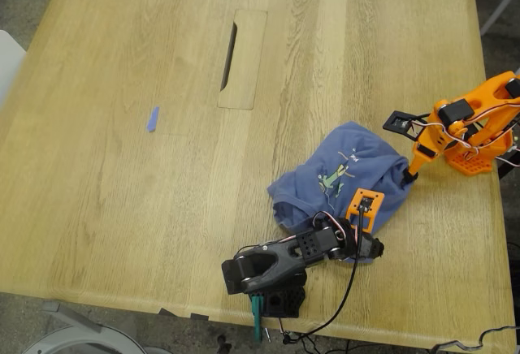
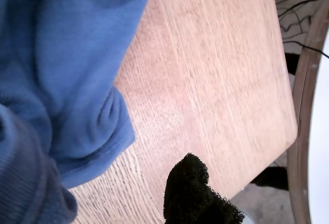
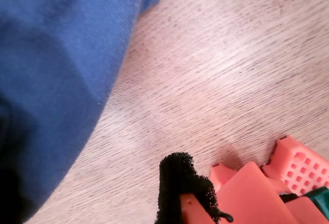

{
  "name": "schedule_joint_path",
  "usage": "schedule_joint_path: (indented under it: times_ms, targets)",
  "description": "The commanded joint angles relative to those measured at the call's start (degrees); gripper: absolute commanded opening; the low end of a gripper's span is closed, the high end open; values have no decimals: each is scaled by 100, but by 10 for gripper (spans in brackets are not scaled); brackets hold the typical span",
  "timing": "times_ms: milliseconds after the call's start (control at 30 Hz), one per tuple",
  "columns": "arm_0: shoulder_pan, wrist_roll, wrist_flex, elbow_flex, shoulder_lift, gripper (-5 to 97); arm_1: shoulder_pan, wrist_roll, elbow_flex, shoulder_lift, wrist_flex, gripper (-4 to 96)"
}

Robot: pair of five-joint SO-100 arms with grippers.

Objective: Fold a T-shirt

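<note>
My first gripper (image 1: 367, 222) and my second gripper (image 1: 409, 177) both touch the T-shirt (image 1: 345, 171); whether their jaws are clamped cannot be told. The T-shirt lies bunched near the desk (image 1: 122, 192) edge. Folding seems barely begun; next, the cloth likely needs spreading flat.

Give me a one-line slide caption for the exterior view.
Crumpled T-shirt on the wooden table, an arm at each side.
</note>
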Motion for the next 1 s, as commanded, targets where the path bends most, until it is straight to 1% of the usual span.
schedule_joint_path:
  times_ms: [0, 67, 167, 267, 300, 367, 467, 600, 633, 700, 733, 767, 800, 867, 967]
  targets:
    - [35, -193, -35, -650, 281, 807, -88, -62, -580, -70, 185, 420]
    - [105, -387, -35, -747, 264, 807, -141, -88, -844, -185, 422, 421]
    - [123, -554, -105, -791, 281, 808, -308, -105, -1239, -325, 817, 422]
    - [97, -624, -114, -844, 308, 808, -589, 123, -1354, -352, 853, 419]
    - [53, -580, -132, -844, 308, 808, -694, 202, -1327, -369, 853, 417]
    - [-18, -466, -158, -853, 316, 808, -835, 211, -1266, -369, 800, 418]
    - [-167, -176, -264, -853, 316, 808, -888, 255, -1512, -527, 721, 417]
    - [-738, 554, -817, -896, 211, 806, -773, 158, -2540, -1151, 817, 388]
    - [-940, 773, -861, -958, 149, 792, -703, 88, -2821, -1354, 817, 369]
    - [-1433, 1230, -870, -1063, 53, 719, -554, -35, -3331, -1767, 773, 278]
    - [-1696, 1441, -870, -1081, 0, 671, -501, -123, -3560, -1951, 721, 201]
    - [-1960, 1617, -879, -1099, -44, 601, -439, -193, -3771, -2136, 606, 68]
    - [-2171, 1731, -879, -1125, -79, 530, -396, -255, -3990, -2320, 545, 2]
    - [-2382, 1758, -914, -1230, -193, 445, -360, -334, -4553, -2707, 615, 2]
    - [-2312, 1767, -914, -1380, -237, 440, -369, -360, -5177, -3103, 791, 2]
